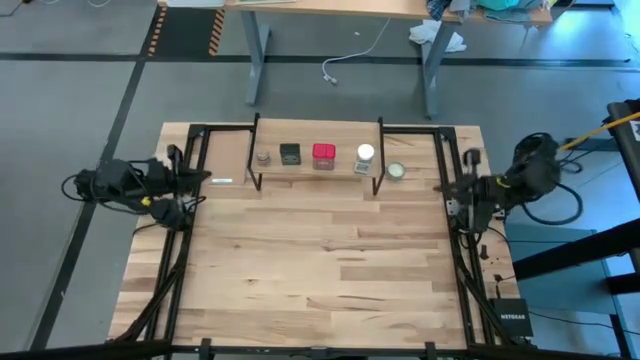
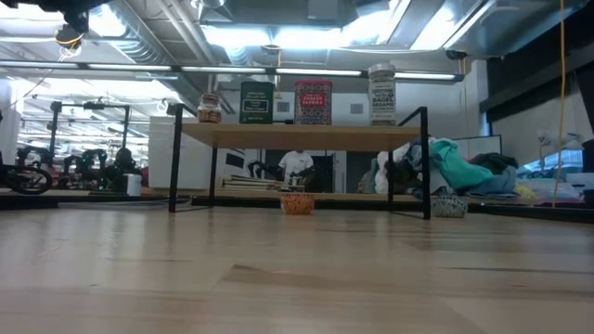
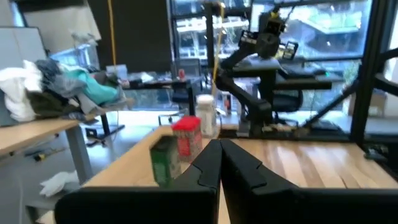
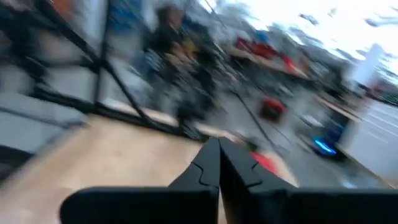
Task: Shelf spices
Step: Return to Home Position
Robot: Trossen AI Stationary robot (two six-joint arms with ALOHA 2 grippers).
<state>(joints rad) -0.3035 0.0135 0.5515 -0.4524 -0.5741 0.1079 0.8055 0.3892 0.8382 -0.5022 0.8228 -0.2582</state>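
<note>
The left end effector [image 3: 219, 144] is clenched on nothing at the worktop's [image 1: 320, 270] left edge; the right end effector [image 4: 217, 142], likewise clenched and empty, sits at the right edge. Between them, the shelf [image 2: 297, 135] carries four spices in a row: tan-grey round jar [image 1: 263, 157], dark square tin [image 1: 290, 153], red square box [image 1: 323, 154] and clear white-lidded jar [image 1: 365, 156], all closed and upright, their contents unreadable.

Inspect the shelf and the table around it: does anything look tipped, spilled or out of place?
Nothing tipped or spilled. The round jar, dark tin, red box and white-lidded jar stand upright in a row on the shelf. Only two small containers stand apart, on the table: a pale-topped round one beside the shelf's right end and an orange one under the shelf.
</note>
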